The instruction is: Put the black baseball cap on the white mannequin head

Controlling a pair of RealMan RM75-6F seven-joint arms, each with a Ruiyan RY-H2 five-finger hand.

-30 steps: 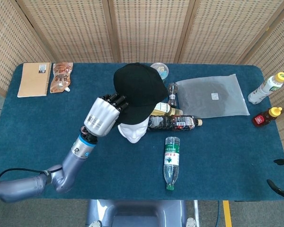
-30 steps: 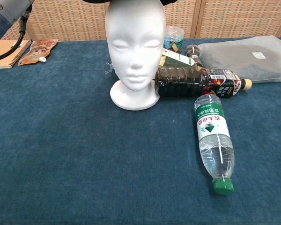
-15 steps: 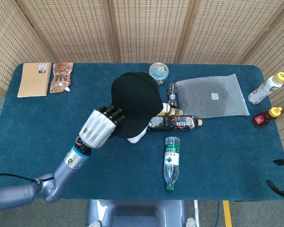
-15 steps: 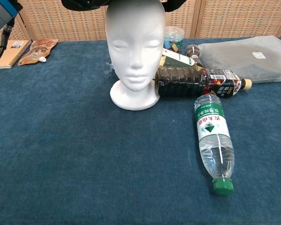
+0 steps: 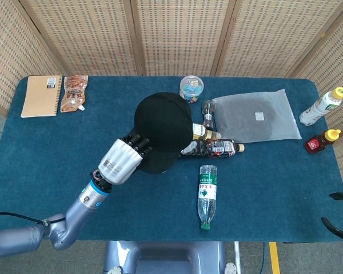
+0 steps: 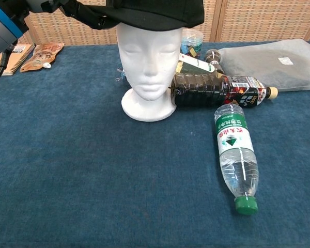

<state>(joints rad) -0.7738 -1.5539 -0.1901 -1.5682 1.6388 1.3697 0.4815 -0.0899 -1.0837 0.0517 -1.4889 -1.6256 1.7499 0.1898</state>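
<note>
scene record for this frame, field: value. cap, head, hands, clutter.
cap: black baseball cap sits on top of the mannequin, brim low over the forehead in the chest view
mannequin: white mannequin head upright on the blue table, face toward the chest camera
left hand: left hand holds the cap at its edge
right hand: only dark fingers at the head view's lower right corner; state unclear
clutter: dark sauce bottle lying against the mannequin's base; clear water bottle lying in front

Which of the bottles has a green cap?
The clear water bottle lying on its side nearest the table's front edge, with the green label. Its cap is green; the dark bottle lying behind it has a tan cap, and the bottles at the far right have yellow ones.
</note>
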